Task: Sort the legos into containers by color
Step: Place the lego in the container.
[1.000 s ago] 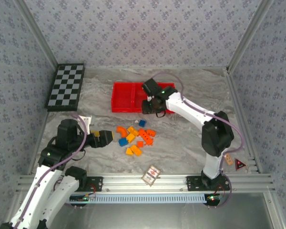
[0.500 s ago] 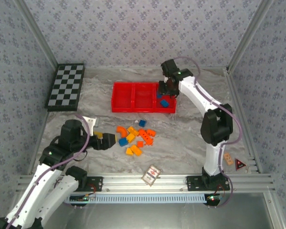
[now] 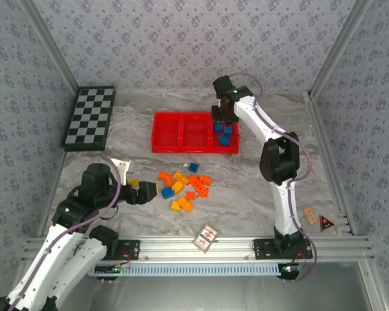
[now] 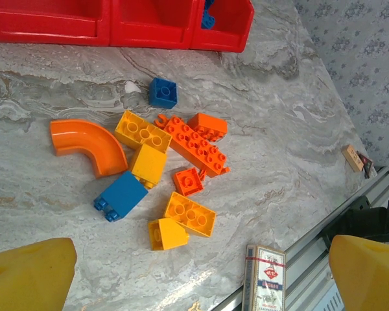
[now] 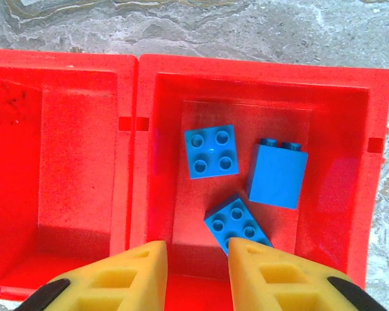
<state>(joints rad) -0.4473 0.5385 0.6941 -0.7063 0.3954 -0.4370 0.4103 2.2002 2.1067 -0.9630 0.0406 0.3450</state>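
While three blue bricks (image 5: 211,151) are lying on the floor of the right-hand compartment (image 5: 259,81) of the red tray (image 3: 162,133), the nearest of them is sitting partly hidden behind one finger (image 5: 272,272) of the right gripper (image 5: 198,249). That gripper is hovering just above the compartment. Its jaws are standing a narrow gap apart with bare tray floor showing between them, so it is gripping nothing. The middle compartment (image 5: 71,162) is running off the left edge of the right wrist view. From above, the gripper is covering the compartment's far rim.

The other legos (image 4: 194,146) are lying in a loose cluster on the marbled table (image 3: 246,188), in front of the tray. Among them are a curved orange piece (image 4: 87,146), yellow blocks (image 4: 141,131), red-orange blocks and a blue block (image 4: 121,196). A second, smaller blue brick (image 4: 163,92) is sitting apart, nearest the tray. In the left wrist view, a blue scrap inside the tray is being cut off by the top edge, too little to make out.

The left gripper (image 4: 201,249) is hanging just beside the left edge of the cluster. Its jaws are spread wide and holding nothing, and its yellow fingertips (image 4: 32,272) are poking in at the bottom corners. A patterned card box (image 4: 266,278) is lying near the table's front rail, clipped by the frame bottom. A checkerboard (image 3: 91,118) is lying at the far left.
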